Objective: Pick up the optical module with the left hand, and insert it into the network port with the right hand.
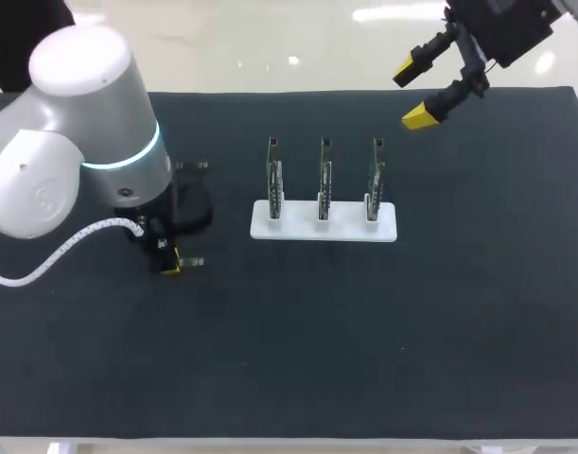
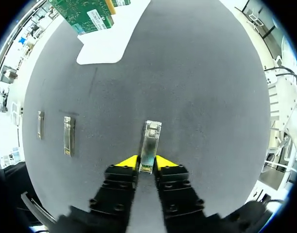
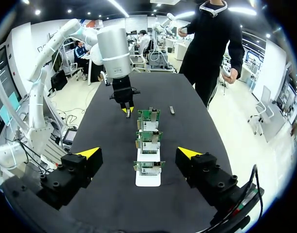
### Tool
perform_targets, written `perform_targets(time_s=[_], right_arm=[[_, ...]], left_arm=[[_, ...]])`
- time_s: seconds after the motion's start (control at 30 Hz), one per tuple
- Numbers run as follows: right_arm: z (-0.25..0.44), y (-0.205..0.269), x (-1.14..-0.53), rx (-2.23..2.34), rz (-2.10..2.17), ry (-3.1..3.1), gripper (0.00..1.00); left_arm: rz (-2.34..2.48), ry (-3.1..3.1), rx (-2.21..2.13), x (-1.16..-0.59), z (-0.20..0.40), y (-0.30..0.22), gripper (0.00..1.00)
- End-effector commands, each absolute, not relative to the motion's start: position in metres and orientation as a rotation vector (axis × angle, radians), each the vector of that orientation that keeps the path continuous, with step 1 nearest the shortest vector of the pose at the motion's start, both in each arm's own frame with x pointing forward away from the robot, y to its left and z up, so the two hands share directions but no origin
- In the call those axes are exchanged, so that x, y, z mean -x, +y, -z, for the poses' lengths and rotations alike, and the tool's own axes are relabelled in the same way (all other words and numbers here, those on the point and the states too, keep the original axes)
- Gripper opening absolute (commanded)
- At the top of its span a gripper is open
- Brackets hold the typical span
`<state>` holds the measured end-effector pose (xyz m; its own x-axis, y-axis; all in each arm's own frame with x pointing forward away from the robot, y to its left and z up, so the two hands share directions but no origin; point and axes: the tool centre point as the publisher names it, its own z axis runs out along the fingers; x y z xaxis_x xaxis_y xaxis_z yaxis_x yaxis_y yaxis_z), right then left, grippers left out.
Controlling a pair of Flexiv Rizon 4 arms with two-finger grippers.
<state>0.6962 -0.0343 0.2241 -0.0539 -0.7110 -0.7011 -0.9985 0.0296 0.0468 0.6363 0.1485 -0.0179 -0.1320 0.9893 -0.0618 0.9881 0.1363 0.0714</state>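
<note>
Currently the left gripper (image 2: 146, 164) sits low over the left part of the black table mat (image 1: 364, 331). Its yellow-tipped fingers are clenched from both sides on one end of a slim silvery metal optical module (image 2: 151, 141), which points ahead of it along the mat. Two more small metal modules (image 2: 67, 136) lie near it. To the right, three green upright circuit boards (image 1: 324, 180) stand in a row on a flat white plastic base (image 1: 307, 229). The right gripper (image 1: 413, 93) hangs raised over the far right, fingers spread wide, holding nothing.
</note>
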Motion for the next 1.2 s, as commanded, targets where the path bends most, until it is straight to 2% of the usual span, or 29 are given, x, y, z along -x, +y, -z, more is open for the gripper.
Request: perform_targets(time_s=[0.03,0.33,0.77,1.2], right_arm=[[-0.224,-0.034,-0.697,1.732,-0.761,1.815,1.00],[-0.224,-0.034,-0.697,1.732,-0.761,1.815,1.00],[-0.224,-0.034,-0.697,1.732,-0.761,1.815,1.00],[-0.224,-0.034,-0.697,1.732,-0.761,1.815,1.00]], left_arm=[[0.020,2.276,-2.008,-0.638,0.014,0.156,0.00],[0.208,2.245,-1.934,-0.652,-0.034,0.181,0.00],[0.597,1.884,-1.764,-0.679,-0.111,0.201,0.00],[0.865,1.482,-1.477,-0.690,-0.148,0.202,0.00]])
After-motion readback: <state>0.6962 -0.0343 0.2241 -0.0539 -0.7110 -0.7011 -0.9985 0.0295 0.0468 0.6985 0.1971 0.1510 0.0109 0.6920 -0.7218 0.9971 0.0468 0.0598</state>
